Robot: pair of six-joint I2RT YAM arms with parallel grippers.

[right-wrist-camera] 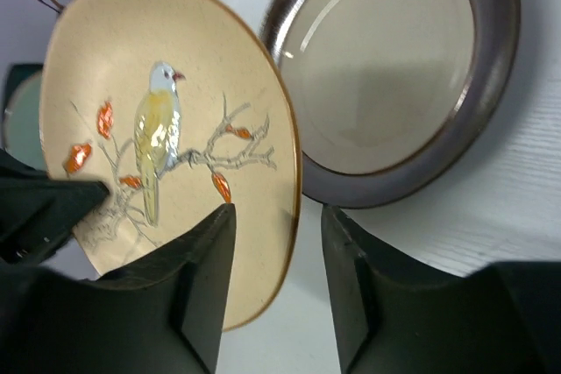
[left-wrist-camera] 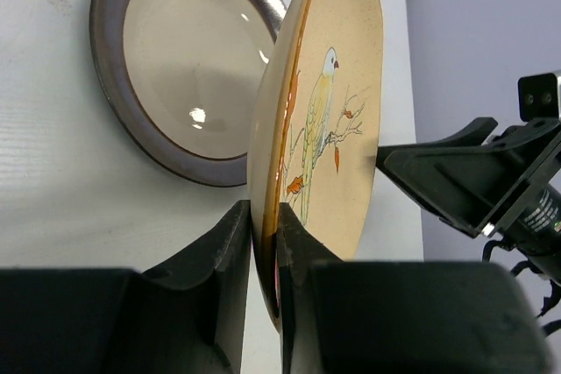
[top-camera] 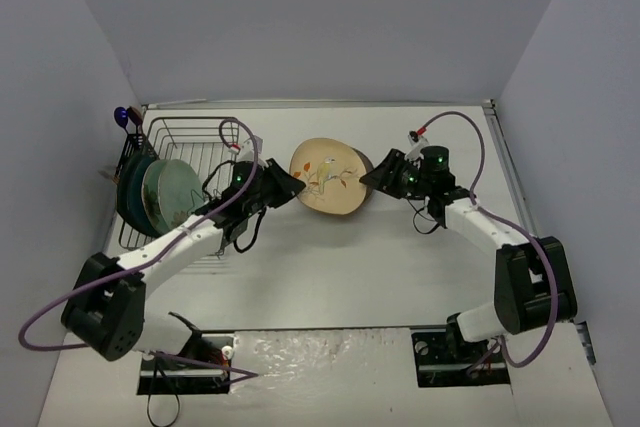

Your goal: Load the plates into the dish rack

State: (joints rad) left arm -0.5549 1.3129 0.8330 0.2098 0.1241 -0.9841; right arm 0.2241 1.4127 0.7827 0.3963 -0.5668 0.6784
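White table [top-camera: 330,267]: dish rack [top-camera: 195,137], brown-rimmed plate [left-wrist-camera: 197,59]

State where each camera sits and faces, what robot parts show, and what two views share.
Top external: above and behind the robot, looking down on the black wire dish rack, left arm and right arm.
Left wrist: on the left arm, facing along its jaws, shut on the rim of the cream bird-painted plate.
Right wrist: on the right arm, facing past its open jaws straddling that rim.
Shared: both wrist views show that plate and the brown-rimmed round plate lying flat.
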